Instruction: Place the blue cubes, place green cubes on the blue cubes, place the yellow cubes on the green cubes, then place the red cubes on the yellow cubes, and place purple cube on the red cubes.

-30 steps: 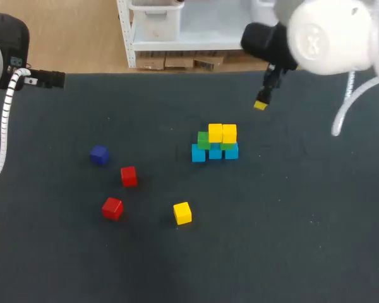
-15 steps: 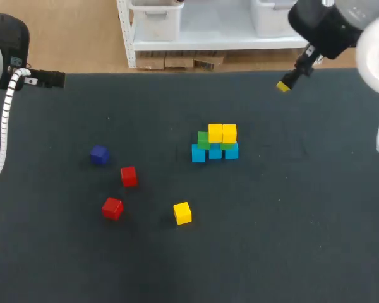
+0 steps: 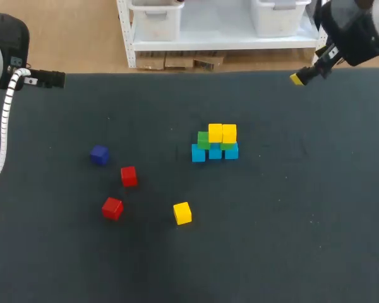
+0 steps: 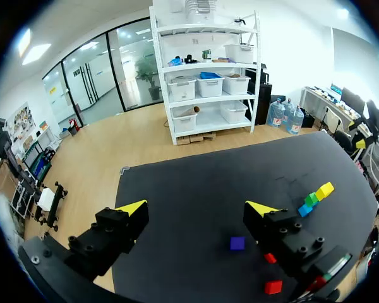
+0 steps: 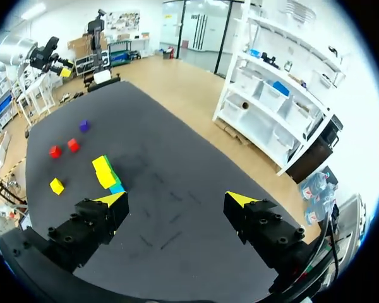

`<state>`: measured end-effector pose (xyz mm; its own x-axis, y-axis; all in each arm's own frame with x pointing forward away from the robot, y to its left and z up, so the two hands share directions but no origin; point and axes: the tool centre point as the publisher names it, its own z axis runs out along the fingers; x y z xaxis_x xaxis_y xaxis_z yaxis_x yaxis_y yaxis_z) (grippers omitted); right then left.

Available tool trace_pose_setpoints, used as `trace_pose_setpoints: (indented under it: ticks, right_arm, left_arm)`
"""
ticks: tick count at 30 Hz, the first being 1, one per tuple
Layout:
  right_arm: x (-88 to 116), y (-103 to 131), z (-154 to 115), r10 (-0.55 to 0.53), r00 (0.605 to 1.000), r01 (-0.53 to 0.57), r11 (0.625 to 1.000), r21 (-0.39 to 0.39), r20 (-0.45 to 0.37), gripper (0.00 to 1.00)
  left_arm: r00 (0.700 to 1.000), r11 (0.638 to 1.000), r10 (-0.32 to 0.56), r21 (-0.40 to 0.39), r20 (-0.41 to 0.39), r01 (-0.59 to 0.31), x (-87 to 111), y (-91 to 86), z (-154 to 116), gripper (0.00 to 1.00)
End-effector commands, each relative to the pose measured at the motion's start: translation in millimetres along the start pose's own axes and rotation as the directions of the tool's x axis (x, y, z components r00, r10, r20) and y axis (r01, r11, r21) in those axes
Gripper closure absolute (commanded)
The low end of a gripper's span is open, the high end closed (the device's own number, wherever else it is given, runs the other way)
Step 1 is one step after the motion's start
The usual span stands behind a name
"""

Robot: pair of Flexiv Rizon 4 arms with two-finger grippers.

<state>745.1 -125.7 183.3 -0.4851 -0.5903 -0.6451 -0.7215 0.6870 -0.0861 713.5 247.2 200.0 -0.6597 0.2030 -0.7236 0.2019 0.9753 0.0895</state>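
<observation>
Both pincers hang at the far edge of the bench (image 3: 290, 221). The left pincer (image 4: 197, 208) is at the left corner and the right pincer (image 5: 175, 199) at the right, each with its fingers spread wide and nothing between them.

The stack sits mid-bench. Three blue cubes (image 3: 198, 153) run in a row side to side with green cubes (image 3: 227, 146) on them. Two stacked yellow cubes (image 3: 222, 133) sit toward the right end, so the leftmost green cube (image 3: 203, 140) is bare on top.

Pretty sure the loose yellow cube (image 3: 182, 213) goes next. It lies on the near side, slightly left of the stack and well apart from both pincers. It's roughly as far from either, so honestly a toss-up which arm takes it.

The two red cubes (image 3: 129, 176) and the purple cube (image 3: 99, 154) lie further left, nearer the left arm.
</observation>
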Motion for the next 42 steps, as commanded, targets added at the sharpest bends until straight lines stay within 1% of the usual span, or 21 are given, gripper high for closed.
trace_pose_setpoints:
  ticks: [1, 22, 23, 25, 28, 31, 32, 33, 35, 37, 38, 42]
  right_arm:
    - [3, 2, -4, 0.015, 0.999, -0.016, 1.0, 0.01, 0.042, 0.0]
    - [3, 2, -4, 0.014, 0.999, -0.015, 1.0, 0.008, 0.045, 0.0]
    - [3, 2, -4, 0.014, 0.999, -0.015, 1.0, 0.008, 0.045, 0.0]
    - [3, 2, -4, 0.014, 0.999, -0.015, 1.0, 0.008, 0.045, 0.0]
    - [3, 2, -4, 0.014, 0.999, -0.015, 1.0, 0.008, 0.045, 0.0]
    - [3, 2, -4, 0.014, 0.999, -0.015, 1.0, 0.008, 0.045, 0.0]
    - [3, 2, -4, 0.014, 0.999, -0.015, 1.0, 0.008, 0.045, 0.0]
    - [3, 2, -4, 0.014, 0.999, -0.015, 1.0, 0.008, 0.045, 0.0]
    - [3, 2, -4, 0.014, 0.999, -0.015, 1.0, 0.008, 0.045, 0.0]
    - [3, 2, -4, 0.014, 0.999, -0.015, 1.0, 0.008, 0.045, 0.0]
    - [3, 2, -4, 0.014, 0.999, -0.015, 1.0, 0.008, 0.045, 0.0]
    - [3, 2, -4, 0.014, 0.999, -0.015, 1.0, 0.008, 0.045, 0.0]
  left_arm:
    - [1.0, 1.0, 0.002, 0.008, -0.002, -0.002, -0.5, 1.7, 0, 0.0]
    - [1.0, 1.0, 0.002, 0.008, -0.002, -0.002, -0.5, 1.7, 0, 0.0]
    - [1.0, 0.999, -0.006, 0.031, 0.005, 0.006, -3.3, 1.8, -3, 0.0]
    - [0.997, 0.997, 0.067, 0.039, 0.024, -0.068, -6.1, -2.5, -9, 0.0]
    - [0.985, 0.983, 0.175, 0.056, -0.005, -0.174, -3.0, -16.3, -14, 0.0]
    - [0.952, 0.952, 0.303, 0.06, -0.034, -0.3, 1.7, -33.6, -23, 0.0]
    - [0.933, 0.932, 0.358, 0.072, -0.045, -0.354, 4.0, -41.0, -26, 0.0]
    - [0.906, 0.907, 0.42, 0.057, -0.048, -0.417, 6.7, -48.5, -30, 0.0]
    - [0.865, 0.865, 0.499, 0.092, -0.059, -0.493, 10.9, -64.2, -39, 0.0]
    - [0.791, 0.793, 0.608, 0.083, -0.071, -0.603, 17.6, -83.0, -48, 0.0]
    - [0.763, 0.768, 0.64, 0.091, -0.09, -0.634, 20.8, -91.3, -51, 0.0]
    - [0.694, 0.705, 0.709, 0.141, -0.123, -0.695, 34.0, -122.2, -61, 0.0]
